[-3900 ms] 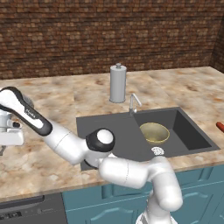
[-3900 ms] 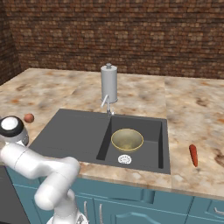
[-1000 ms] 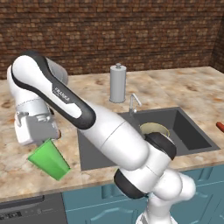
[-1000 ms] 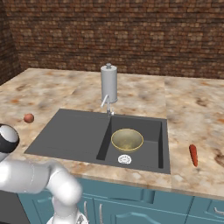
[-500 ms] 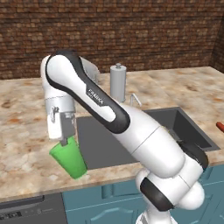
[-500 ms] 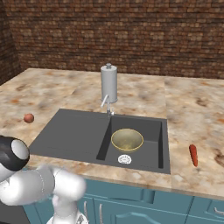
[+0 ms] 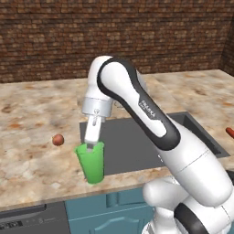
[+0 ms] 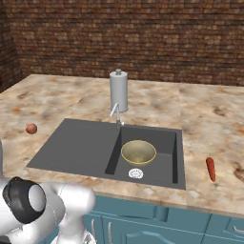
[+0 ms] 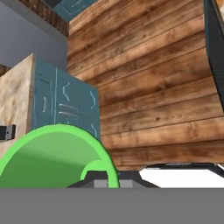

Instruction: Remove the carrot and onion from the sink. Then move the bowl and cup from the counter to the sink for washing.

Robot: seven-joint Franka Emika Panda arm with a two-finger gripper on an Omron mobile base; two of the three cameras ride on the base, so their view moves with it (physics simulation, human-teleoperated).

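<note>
Brick walling closes the top of the left base view, above the marbled counter [image 7: 41, 114] and the dark sink [image 7: 132, 146] at centre frame. At left of centre the gripper [image 7: 93, 142] is seen with its fingers narrowed on the rim of a green cup [image 7: 92, 162], which is held clear of the worktop over the counter's front edge, just left of the sink. The onion [image 7: 57, 140] is set on the counter at mid-left, and an orange-red tip, taken to be the carrot [image 7: 230, 132], is cut off by the right edge. In the right base view the sink is shown at centre, with the bowl [image 8: 138, 152] seated in its deeper basin above the white drain [image 8: 136, 173]; a grey canister [image 8: 118, 90] and the faucet [image 8: 116, 113] are placed behind it. The onion is shown at mid-left and the carrot at lower right, both on stone and well apart from the sink. In the hand view the cup's green rim is seen at lower left, pinched at the fingertips [image 9: 95, 176]; teal cabinets [image 9: 65, 105] and wooden flooring [image 9: 153, 87] are shown beyond. Removal of both vegetables and placement of the bowl are judged complete; only the cup's delivery into the sink is judged to be left.
</note>
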